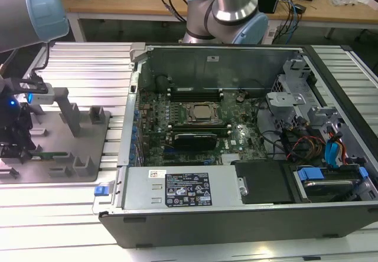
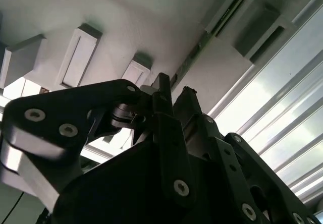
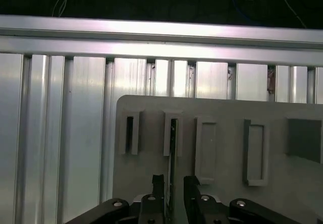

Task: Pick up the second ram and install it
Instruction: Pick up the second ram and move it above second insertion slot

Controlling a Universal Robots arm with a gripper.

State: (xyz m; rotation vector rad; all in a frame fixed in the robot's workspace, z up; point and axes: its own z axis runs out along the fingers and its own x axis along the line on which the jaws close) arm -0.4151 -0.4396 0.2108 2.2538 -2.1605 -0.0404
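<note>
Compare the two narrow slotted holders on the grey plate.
The loaded holder holds the second ram on edge; the empty holder shows only a dark slot. The tool lines up with the loaded holder, not the empty one. Both are grey, narrow, on one plate.

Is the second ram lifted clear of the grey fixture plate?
No: in the first wrist view the second ram stands edge-on on the grey fixture plate, flanked by the open gripper.

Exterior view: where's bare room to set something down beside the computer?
Bare ribbed aluminium table lies beyond the grey fixture plate and in front of it, bordered by the open black computer case. Crowded: the plate's holders and inside the case.
</note>
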